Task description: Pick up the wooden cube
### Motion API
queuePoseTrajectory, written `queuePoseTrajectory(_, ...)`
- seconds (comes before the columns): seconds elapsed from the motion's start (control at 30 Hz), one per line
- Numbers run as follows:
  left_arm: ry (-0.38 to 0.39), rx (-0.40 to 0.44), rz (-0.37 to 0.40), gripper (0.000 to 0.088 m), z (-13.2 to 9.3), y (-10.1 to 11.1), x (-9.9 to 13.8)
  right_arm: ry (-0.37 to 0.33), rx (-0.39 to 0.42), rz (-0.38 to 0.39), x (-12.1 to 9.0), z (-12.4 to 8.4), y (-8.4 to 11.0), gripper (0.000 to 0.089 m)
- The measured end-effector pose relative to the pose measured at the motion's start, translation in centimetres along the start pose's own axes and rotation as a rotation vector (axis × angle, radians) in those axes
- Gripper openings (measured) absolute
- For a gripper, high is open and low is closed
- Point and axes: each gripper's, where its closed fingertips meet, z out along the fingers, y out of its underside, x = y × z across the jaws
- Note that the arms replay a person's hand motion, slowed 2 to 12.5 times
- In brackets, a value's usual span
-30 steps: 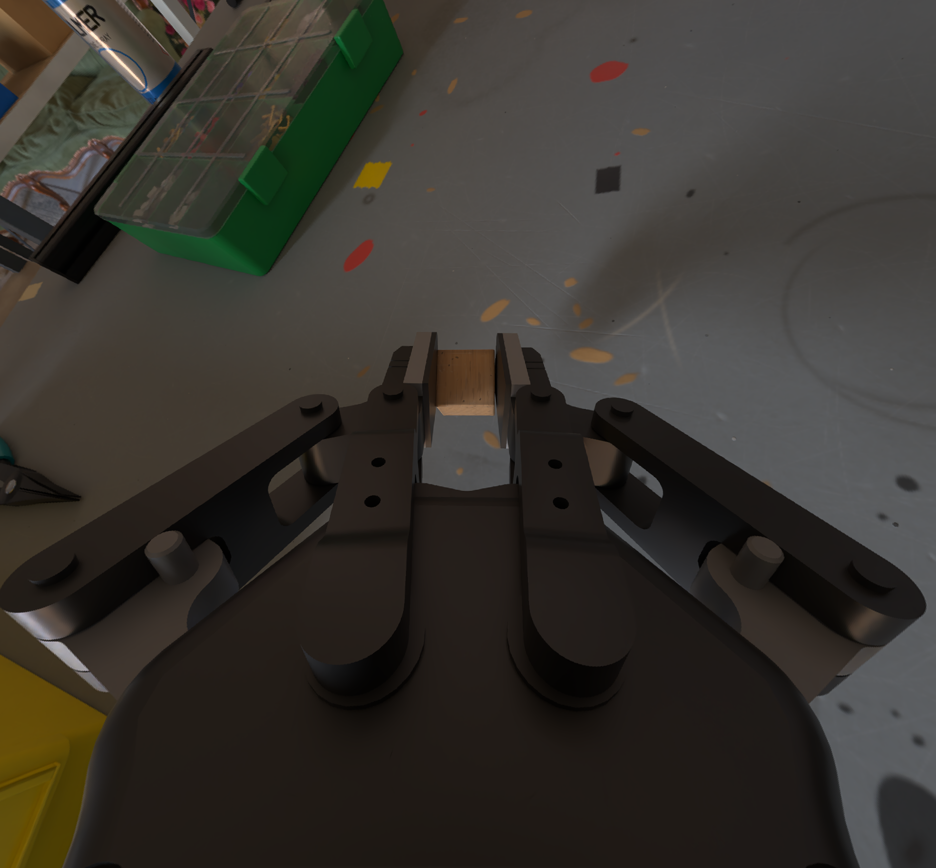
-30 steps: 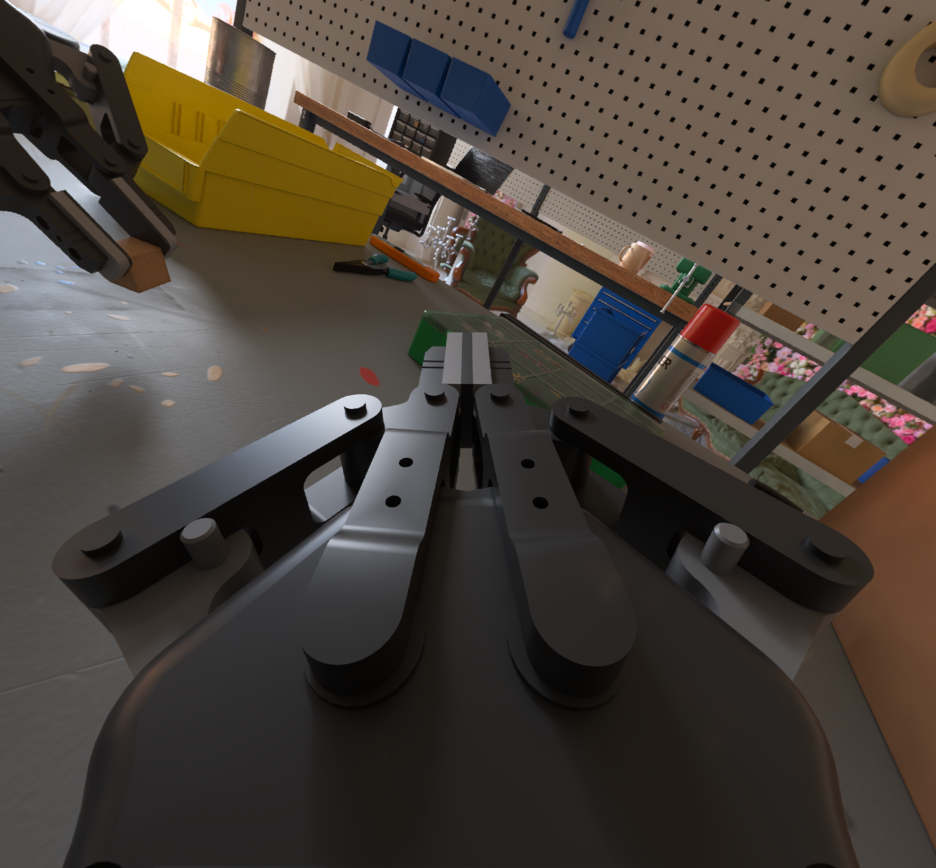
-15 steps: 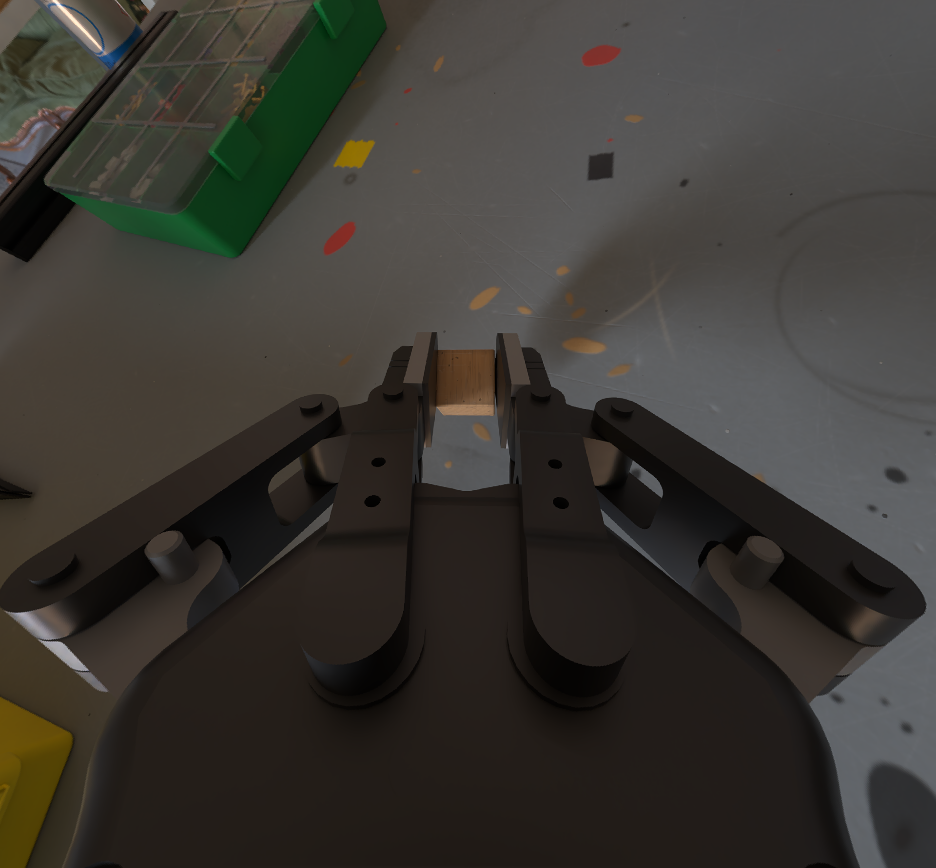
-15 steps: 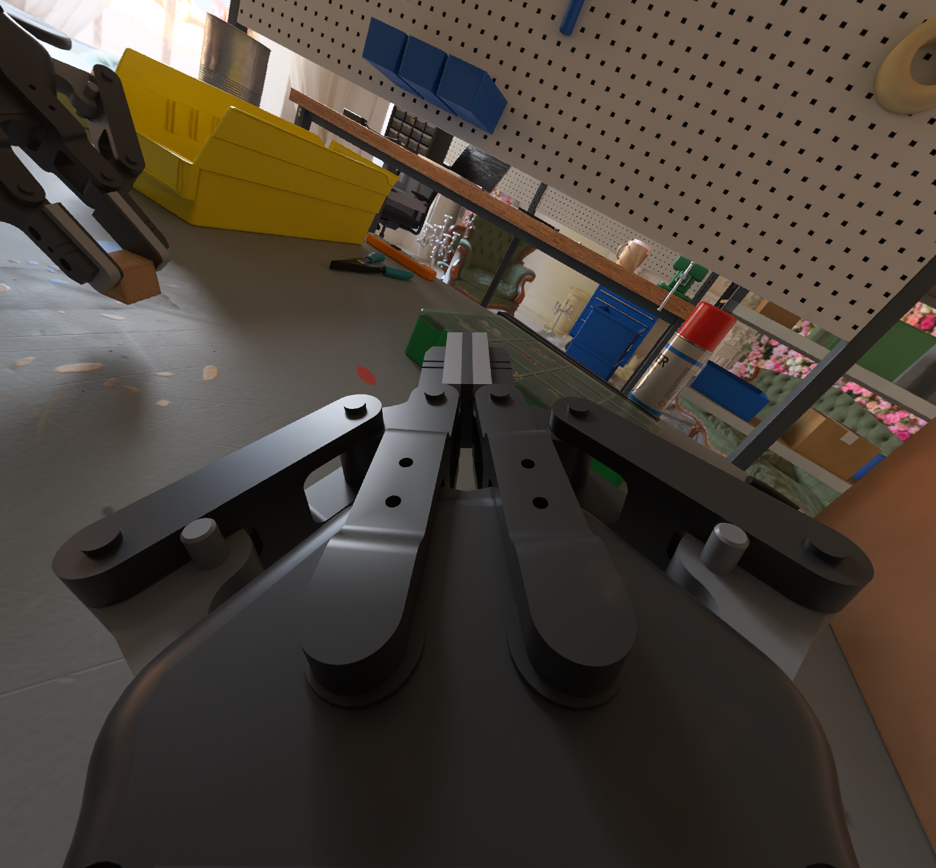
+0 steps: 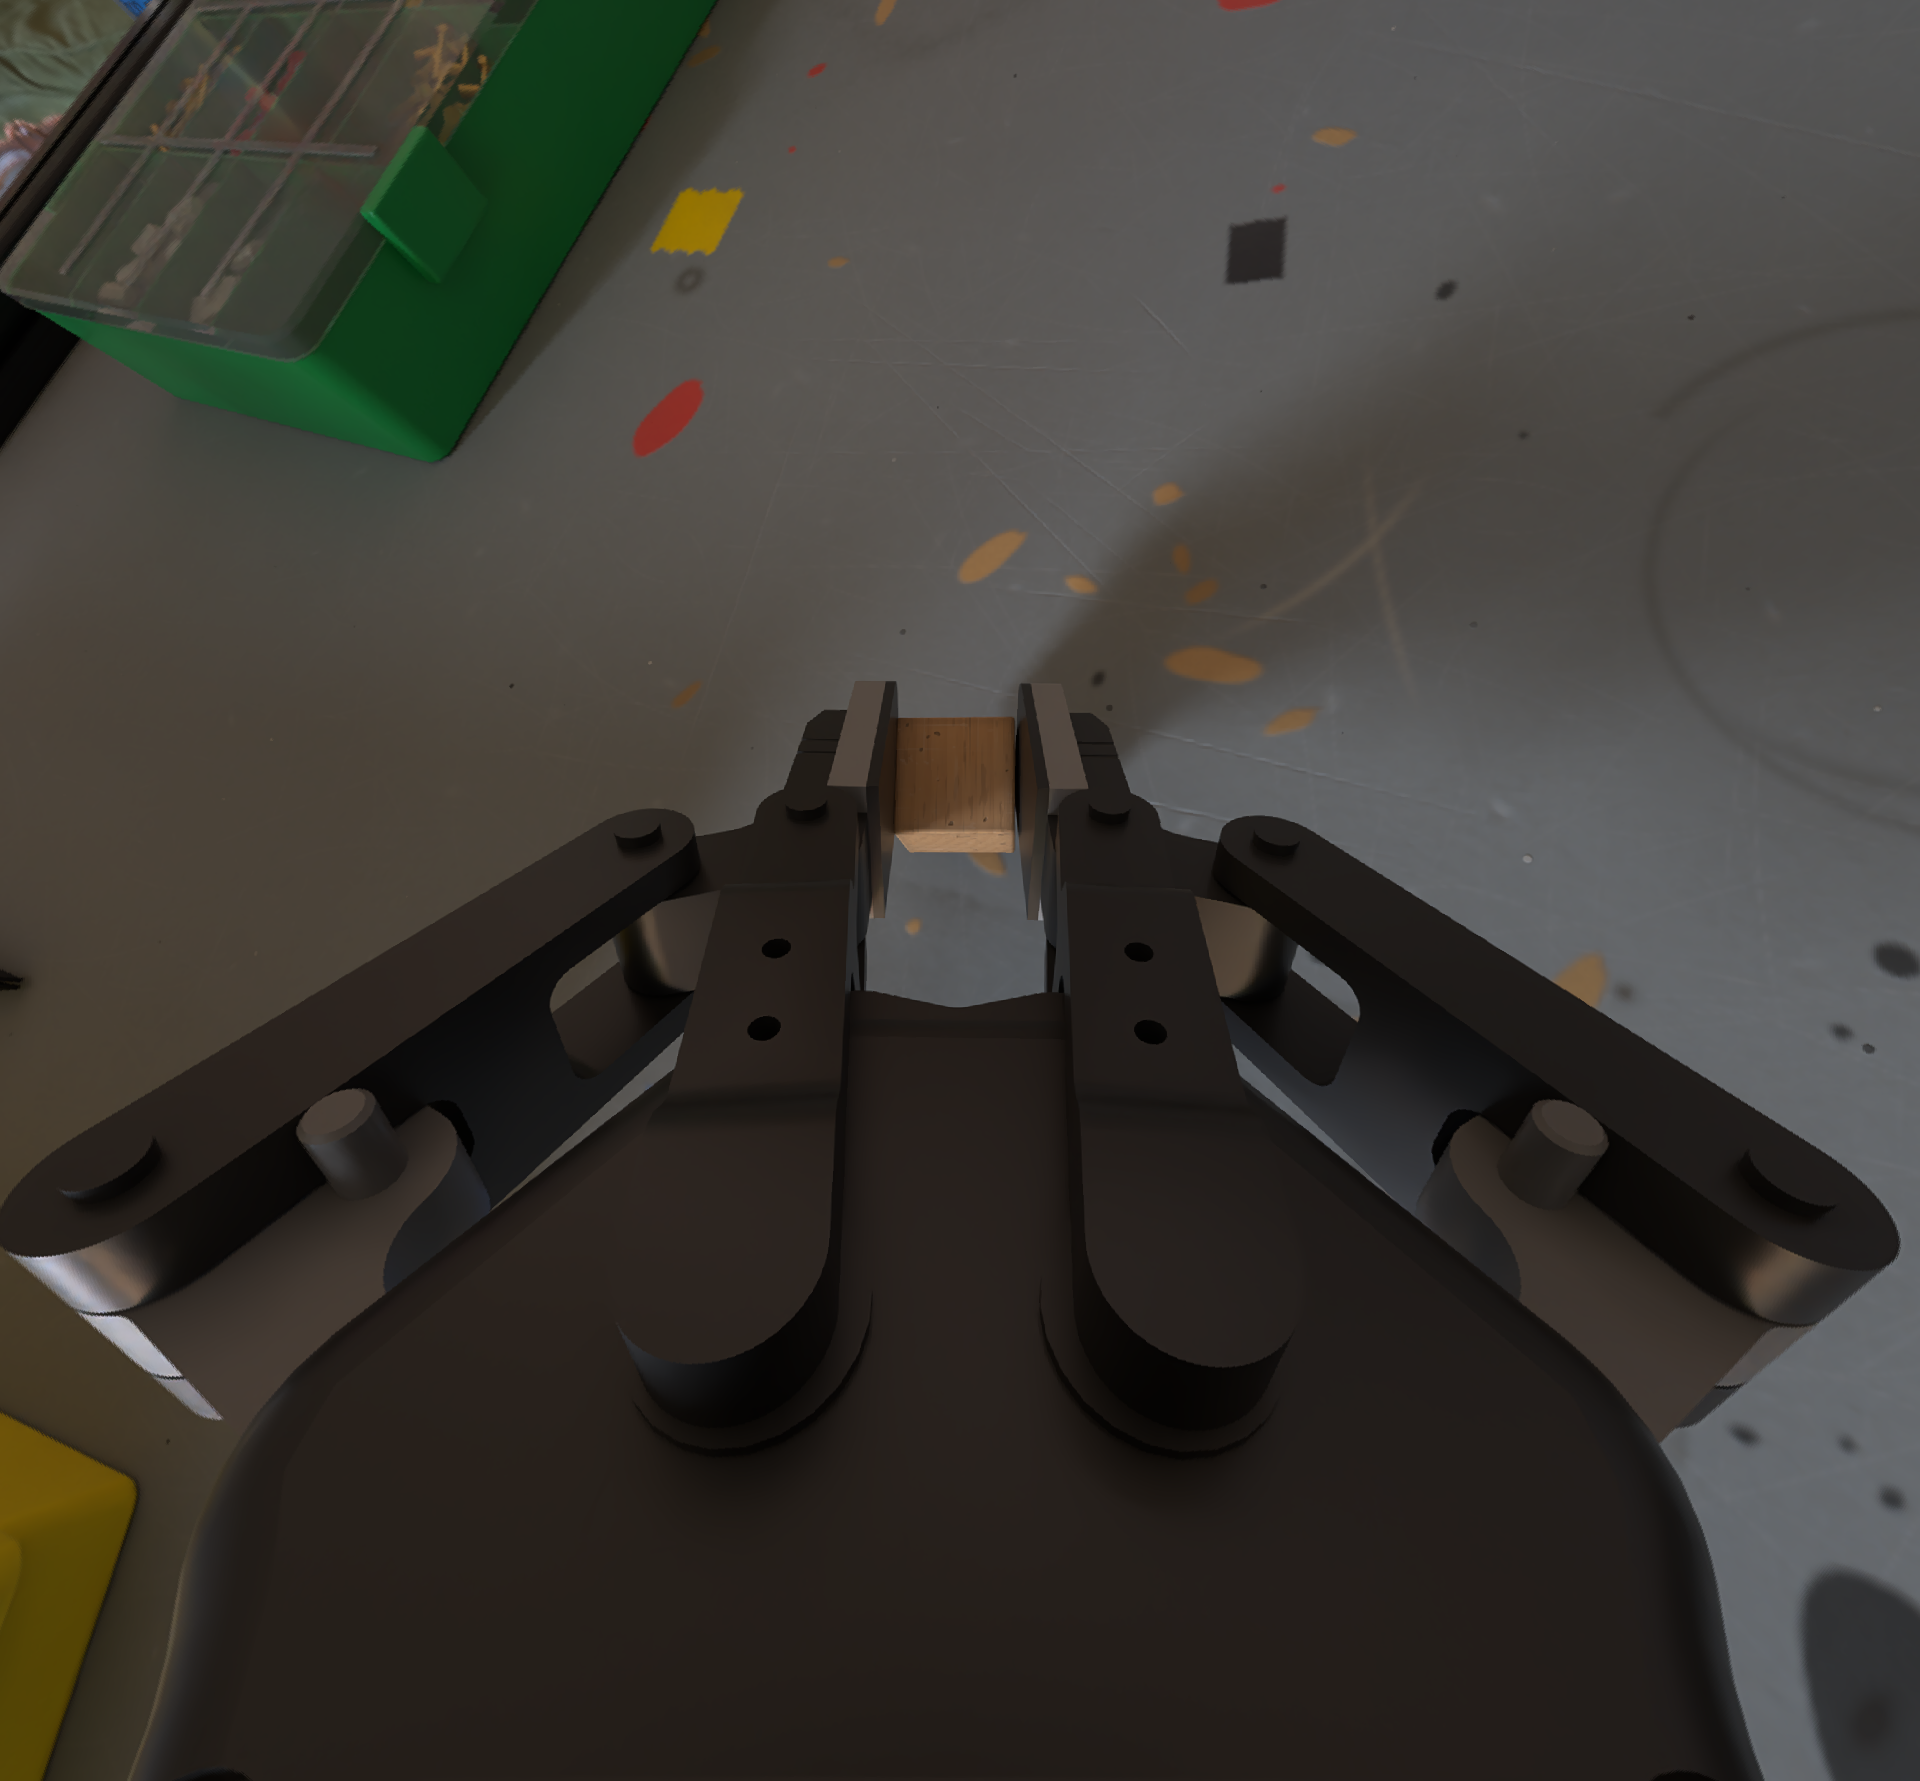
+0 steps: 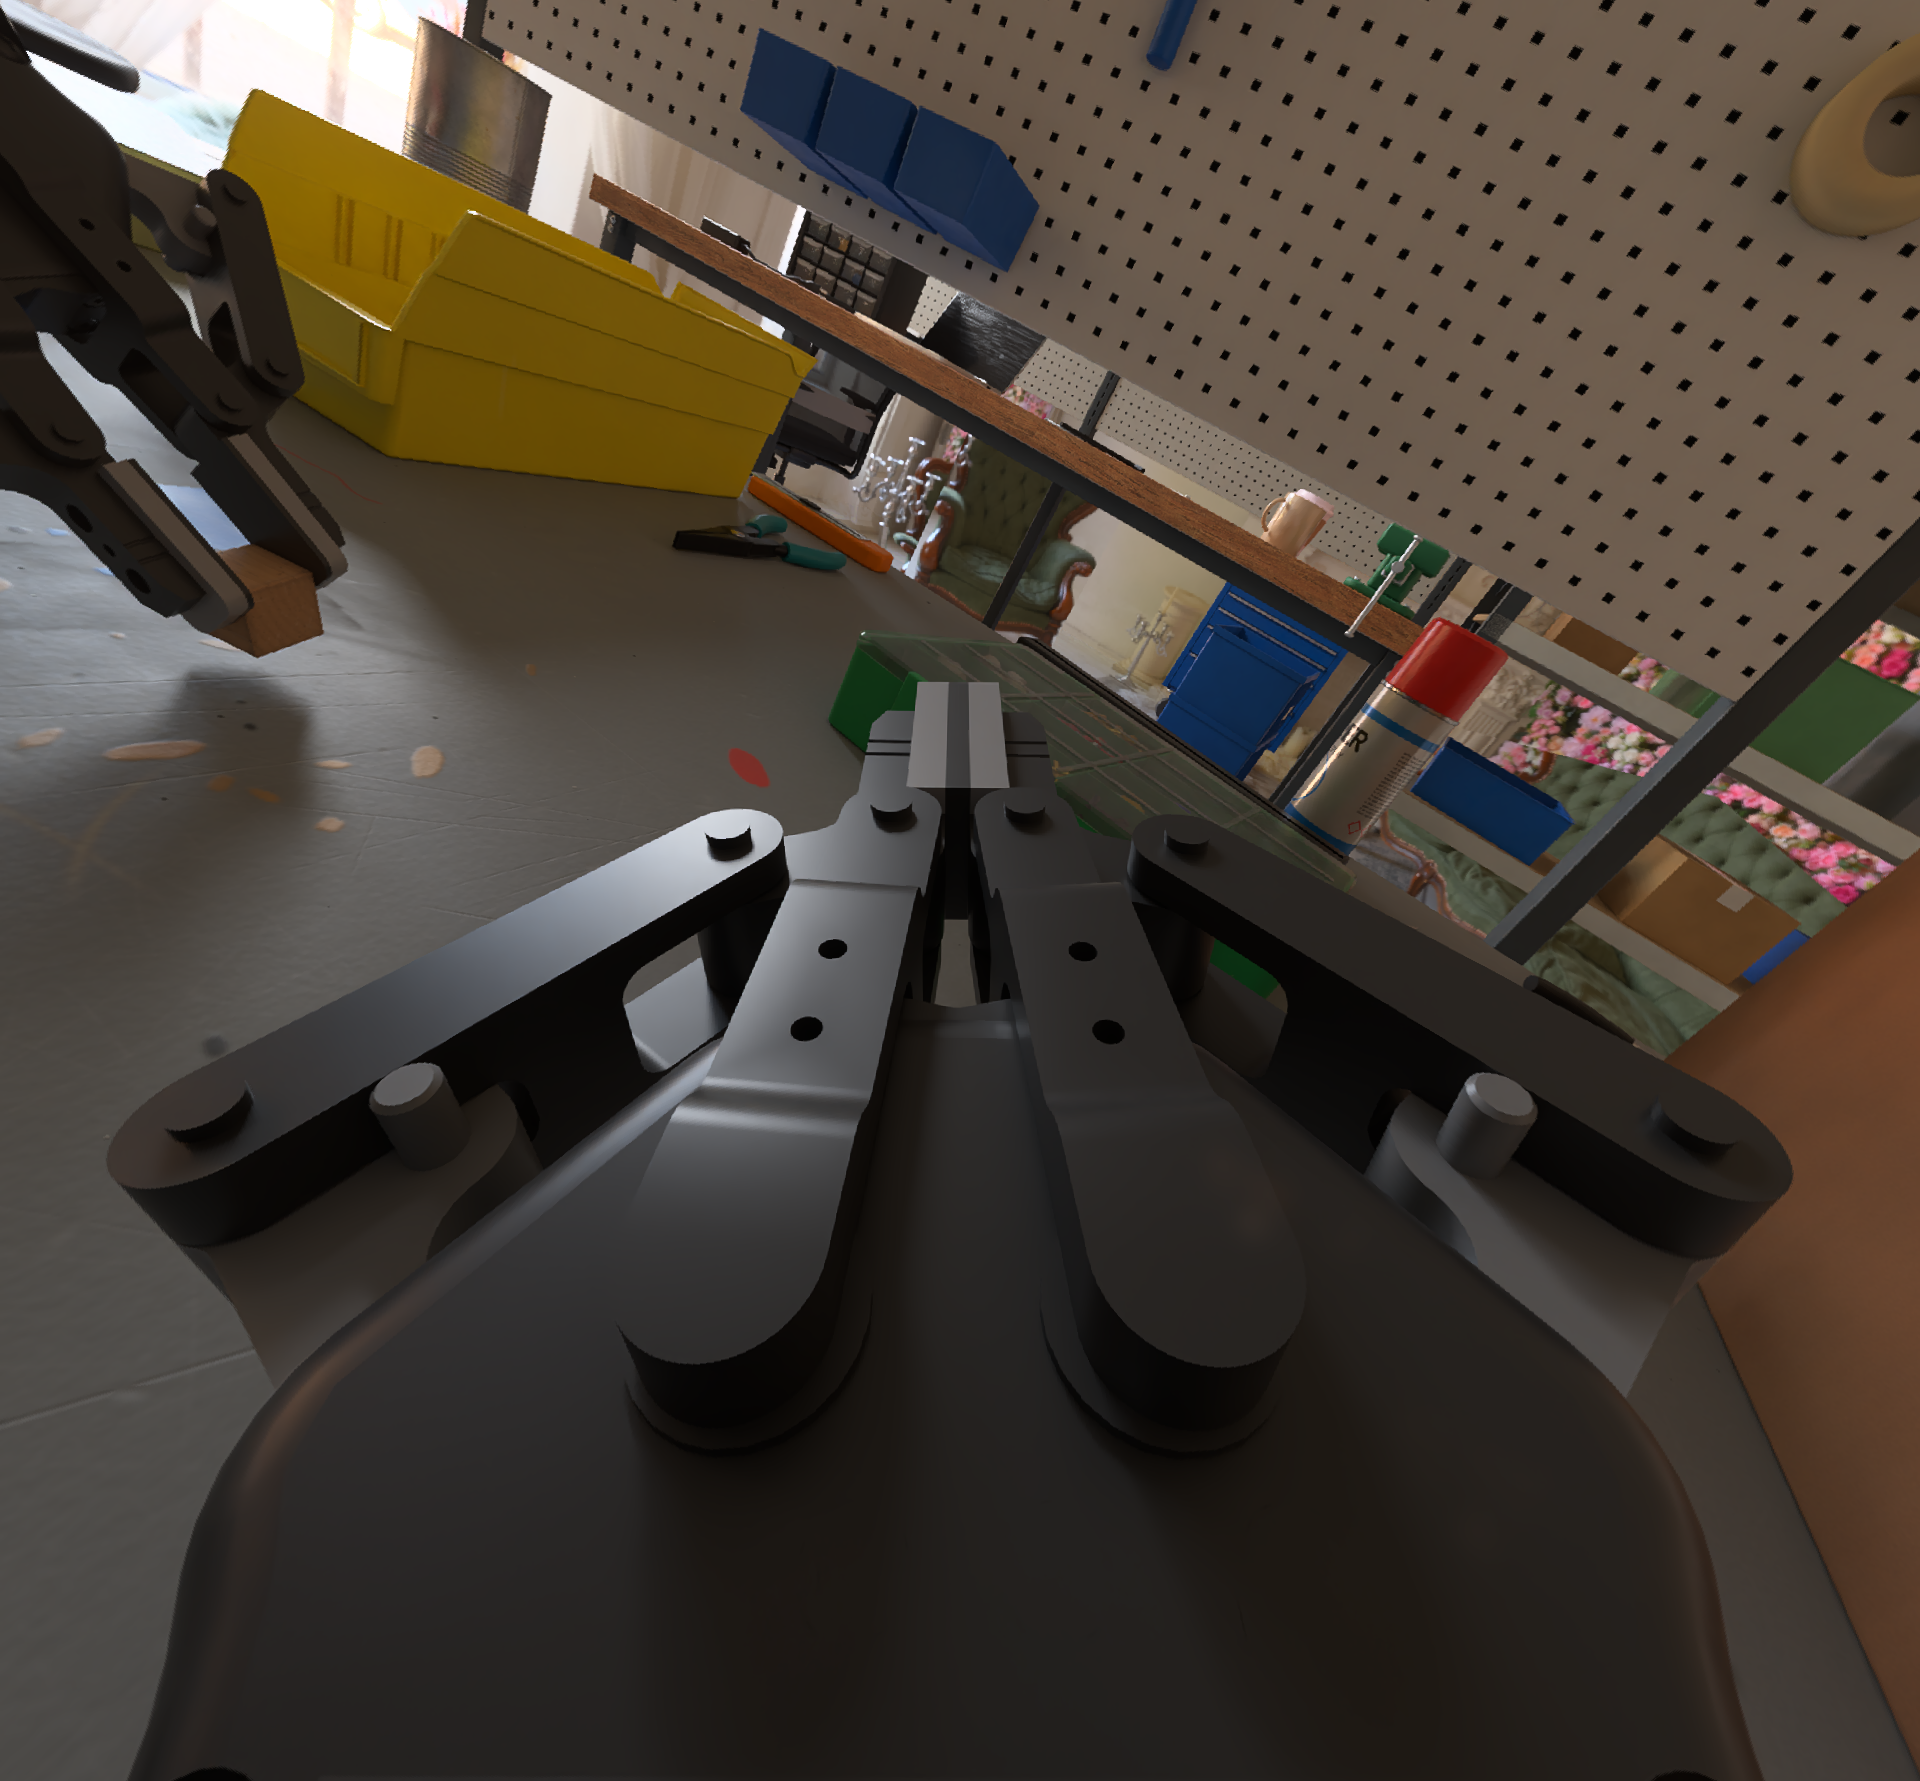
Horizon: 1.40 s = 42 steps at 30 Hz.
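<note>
The wooden cube (image 5: 954,781) is small and light brown. My left gripper (image 5: 954,744) is shut on it, one pad on each side, and holds it above the grey table (image 5: 1351,381). In the right wrist view the cube (image 6: 278,601) hangs in the left gripper (image 6: 244,578) at the far left, clear of the table with its shadow below. My right gripper (image 6: 954,729) is shut and empty, low over the table, pointing toward the green box.
A green parts box with a clear lid (image 5: 343,152) stands at the upper left, also in the right wrist view (image 6: 883,692). Yellow bins (image 6: 499,329), pliers (image 6: 758,542), a spray can (image 6: 1392,744) and a pegboard wall (image 6: 1351,225) stand behind.
The left gripper has kept its hold on the cube and carried it; the green box slid up and left in its view. The right gripper has barely moved.
</note>
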Motion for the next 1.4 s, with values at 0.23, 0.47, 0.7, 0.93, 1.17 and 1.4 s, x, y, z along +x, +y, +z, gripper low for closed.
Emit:
queuePoseTrajectory(0.23,0.007,-0.005,0.0,0.0205,0.11,0.08,0.08,0.001,0.0,0.002,0.02,0.01,0.01,0.0)
queuePoseTrajectory(0.47,0.011,-0.004,-0.002,0.0205,0.15,0.08,0.12,0.001,0.0,0.002,0.04,0.0,0.01,0.0)
queuePoseTrajectory(0.7,0.005,-0.006,-0.004,0.0205,0.14,0.17,-0.05,0.0,0.0,0.002,0.02,0.01,0.01,0.0)
queuePoseTrajectory(0.93,0.013,-0.008,-0.015,0.0205,0.21,0.25,-0.01,0.0,-0.001,0.002,0.02,0.01,0.01,0.0)
queuePoseTrajectory(1.17,0.018,-0.01,-0.019,0.0205,0.31,0.3,0.03,0.0,-0.001,0.002,0.02,0.01,0.01,0.0)
queuePoseTrajectory(1.4,0.017,-0.014,-0.018,0.0205,0.37,0.4,0.0,0.0,-0.001,0.001,0.01,0.01,0.02,0.0)
